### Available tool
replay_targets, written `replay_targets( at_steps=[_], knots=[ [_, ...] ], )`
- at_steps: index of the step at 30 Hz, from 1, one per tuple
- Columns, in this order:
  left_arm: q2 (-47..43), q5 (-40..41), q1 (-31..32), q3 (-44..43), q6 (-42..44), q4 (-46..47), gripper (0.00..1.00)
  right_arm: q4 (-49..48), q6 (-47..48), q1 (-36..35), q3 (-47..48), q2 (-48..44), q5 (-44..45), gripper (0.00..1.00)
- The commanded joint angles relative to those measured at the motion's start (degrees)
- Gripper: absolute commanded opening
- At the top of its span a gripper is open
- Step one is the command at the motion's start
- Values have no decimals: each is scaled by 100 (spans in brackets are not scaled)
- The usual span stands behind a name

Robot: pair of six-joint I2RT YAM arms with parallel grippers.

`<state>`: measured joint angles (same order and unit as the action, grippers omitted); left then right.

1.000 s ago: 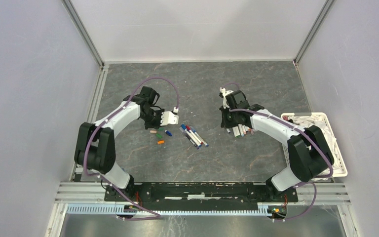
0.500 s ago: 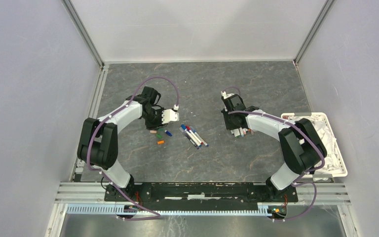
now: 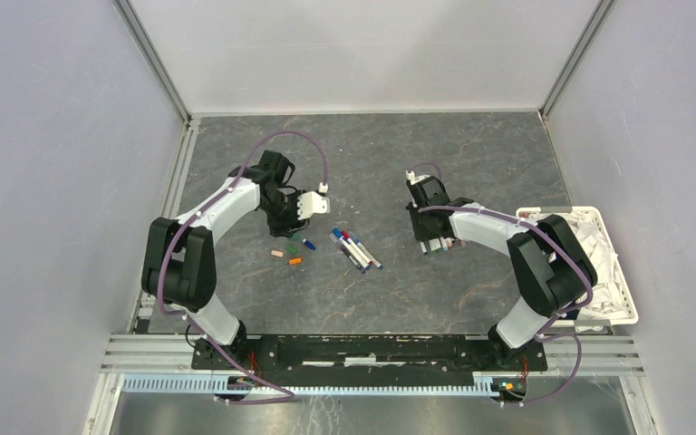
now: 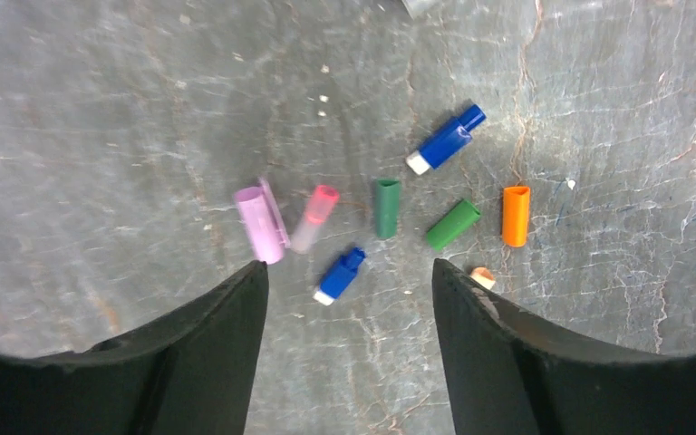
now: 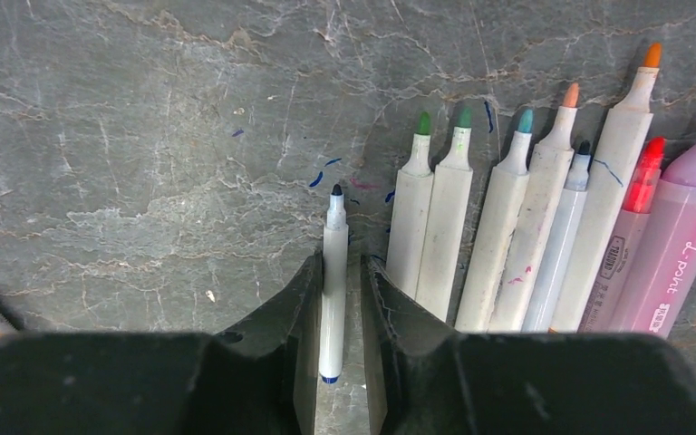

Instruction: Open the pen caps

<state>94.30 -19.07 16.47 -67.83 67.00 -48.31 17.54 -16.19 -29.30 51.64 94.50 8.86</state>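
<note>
In the left wrist view several pen caps lie loose on the dark table: a purple cap (image 4: pixel 261 225), a pink cap (image 4: pixel 315 217), two green caps (image 4: pixel 386 207), an orange cap (image 4: pixel 515 216), a peach cap and two blue caps (image 4: pixel 339 275). My left gripper (image 4: pixel 348 265) hangs open above them, holding nothing. My right gripper (image 5: pixel 341 260) is slightly open around an uncapped blue-tipped pen (image 5: pixel 333 272). That pen rests against the left finger, with a gap to the right finger. A row of uncapped pens (image 5: pixel 498 245) lies right beside it. Capped pens (image 3: pixel 355 249) lie mid-table.
A white basket (image 3: pixel 621 272) holding a white cloth stands at the right edge of the table. A small peach pen cap lies by my left gripper's right finger. Grey walls and metal rails enclose the table.
My left gripper has opened and drawn back from the caps, leaving a peach cap on the table. My right gripper has come down around the blue-tipped pen beside the row.
</note>
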Motion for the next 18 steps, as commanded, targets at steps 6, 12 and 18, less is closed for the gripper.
replay_targets(
  at_steps=[6,12,18],
  knots=[
    [-552,-593,11,-1040,-664,-699,77,-131,-2,-25,-207,-343,472,23],
    [-736,-539,5,-1439,-831,-868,80,12,116,-206,3,-686,794,23],
    [-1053,-563,5,-1675,-856,-917,100,-42,408,-860,471,-617,431,36]
  ],
)
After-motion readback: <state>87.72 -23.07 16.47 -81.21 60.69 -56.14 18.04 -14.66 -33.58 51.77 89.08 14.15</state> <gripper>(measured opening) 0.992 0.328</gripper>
